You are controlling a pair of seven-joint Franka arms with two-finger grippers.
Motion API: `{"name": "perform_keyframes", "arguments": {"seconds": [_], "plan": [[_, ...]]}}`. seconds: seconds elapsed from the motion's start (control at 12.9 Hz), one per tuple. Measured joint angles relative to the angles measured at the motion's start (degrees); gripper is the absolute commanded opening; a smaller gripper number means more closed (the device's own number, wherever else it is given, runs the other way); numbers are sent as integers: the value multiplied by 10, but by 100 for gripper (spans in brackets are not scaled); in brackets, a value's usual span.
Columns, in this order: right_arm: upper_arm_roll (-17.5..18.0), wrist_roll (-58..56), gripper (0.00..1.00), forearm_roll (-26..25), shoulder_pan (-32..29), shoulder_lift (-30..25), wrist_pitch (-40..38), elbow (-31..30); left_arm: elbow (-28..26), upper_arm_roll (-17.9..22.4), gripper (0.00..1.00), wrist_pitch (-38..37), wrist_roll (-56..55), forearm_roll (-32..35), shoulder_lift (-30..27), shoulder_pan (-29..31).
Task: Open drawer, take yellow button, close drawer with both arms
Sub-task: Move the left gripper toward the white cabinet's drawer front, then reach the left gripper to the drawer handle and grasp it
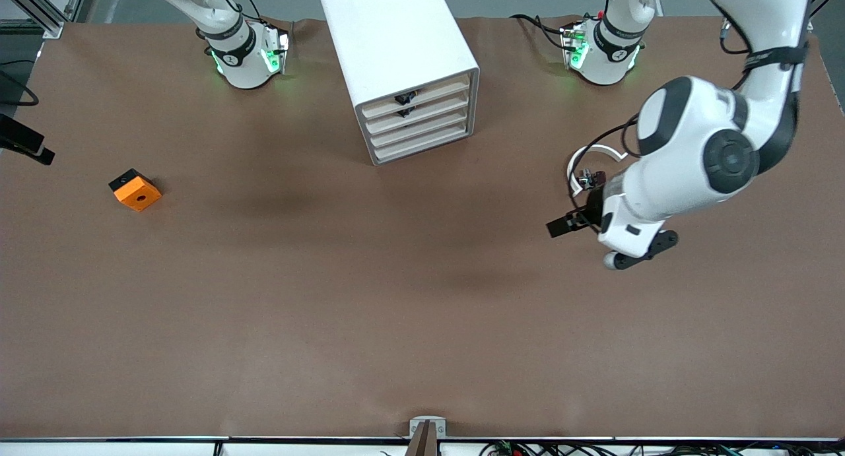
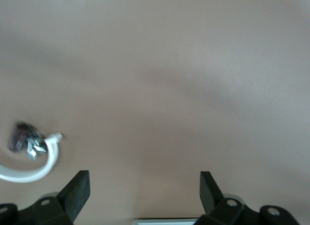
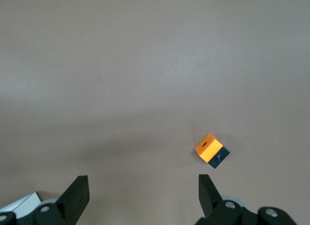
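Observation:
The white cabinet [image 1: 396,33] stands between the two arm bases. Its uppermost drawer [image 1: 439,90] sits flush with the three below it, shut. The button is out of view. My left gripper [image 1: 566,224] hangs open over bare table toward the left arm's end, close to a white arc. In the left wrist view, the left gripper [image 2: 144,179] has nothing between its fingers. My right gripper [image 3: 142,182] shows in the right wrist view and in part at the left edge of the front view. It is open and empty over bare table, with the orange block some way off.
An orange square block [image 1: 135,190] with a hole lies toward the right arm's end, also seen as the orange block [image 3: 209,147]. A white arc [image 1: 594,156] with small dark clips [image 1: 589,177] lies by the left gripper, seen too as the arc [image 2: 34,169].

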Motion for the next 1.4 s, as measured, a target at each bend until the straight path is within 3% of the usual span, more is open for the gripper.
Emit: {"name": "perform_keyframes", "arguments": {"seconds": [0.47, 0.78, 1.09, 1.4], "plan": [[1, 0, 100, 1, 0, 7, 37, -1, 30, -1, 100, -7, -366, 0, 29, -65], [6, 0, 100, 2, 4, 22, 38, -3, 46, 7, 100, -124, -519, -6, 29, -52], [10, 0, 100, 2, 24, 36, 39, -3, 50, 9, 100, -207, -581, -95, 29, -5], [10, 0, 100, 2, 34, 36, 30, -3, 50, 10, 100, -235, -682, -186, 43, 17]]}}
